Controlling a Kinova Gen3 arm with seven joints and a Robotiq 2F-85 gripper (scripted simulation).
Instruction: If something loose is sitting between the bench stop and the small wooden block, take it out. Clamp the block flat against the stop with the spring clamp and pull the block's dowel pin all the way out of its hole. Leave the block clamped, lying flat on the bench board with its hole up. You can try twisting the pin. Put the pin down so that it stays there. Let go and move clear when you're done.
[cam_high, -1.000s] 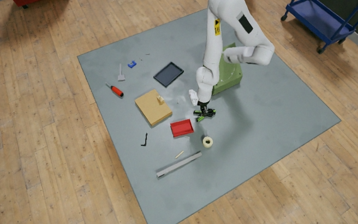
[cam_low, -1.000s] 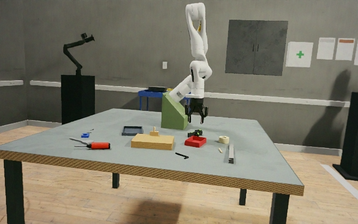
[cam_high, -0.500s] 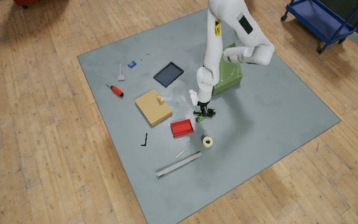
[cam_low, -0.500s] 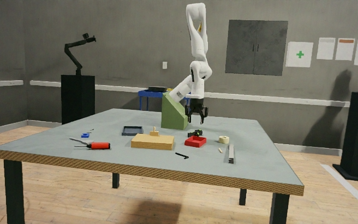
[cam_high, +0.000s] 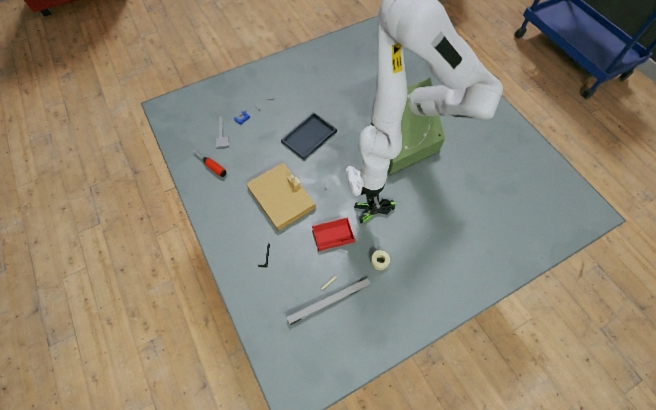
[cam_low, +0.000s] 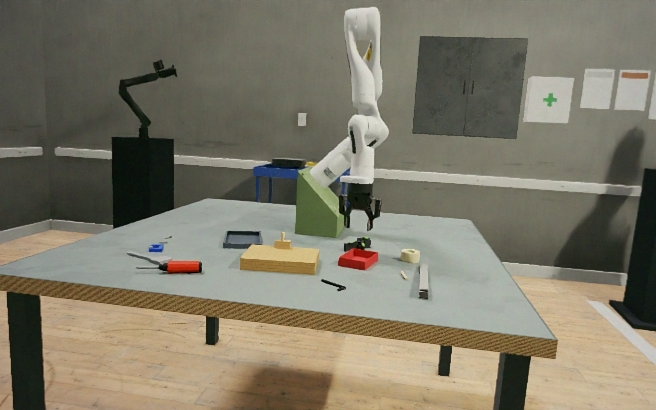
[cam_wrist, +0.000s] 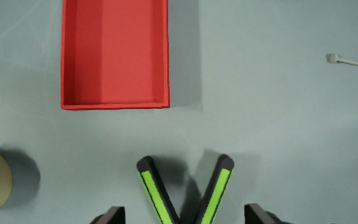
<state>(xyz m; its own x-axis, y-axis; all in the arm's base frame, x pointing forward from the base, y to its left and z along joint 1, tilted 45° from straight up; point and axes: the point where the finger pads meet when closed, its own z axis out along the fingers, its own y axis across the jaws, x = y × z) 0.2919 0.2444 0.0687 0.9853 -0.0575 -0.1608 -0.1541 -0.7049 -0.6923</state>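
Observation:
The tan bench board (cam_high: 275, 200) (cam_low: 280, 262) lies left of the arm. The small wooden block (cam_low: 283, 244) is on its back part, with the dowel pin (cam_low: 283, 236) upright above it. The stop is hard to tell from the block, and whether anything loose sits between them cannot be told. The black and green spring clamp (cam_high: 367, 217) (cam_low: 358, 243) (cam_wrist: 215, 195) lies on the table beside the red tray. My gripper (cam_low: 358, 228) (cam_wrist: 182, 215) is open and empty, above the clamp; its fingertips are either side of the V-shaped handles in the wrist view.
The red tray (cam_high: 333, 234) (cam_low: 358, 260) (cam_wrist: 117, 55) stands between board and clamp. A tape roll (cam_high: 380, 267) (cam_low: 410, 257) (cam_wrist: 4, 180), a grey bar (cam_high: 330, 301) and a black hex key (cam_high: 267, 256) lie nearby. A dark tray (cam_high: 309, 136) and a red screwdriver (cam_high: 215, 166) lie farther away.

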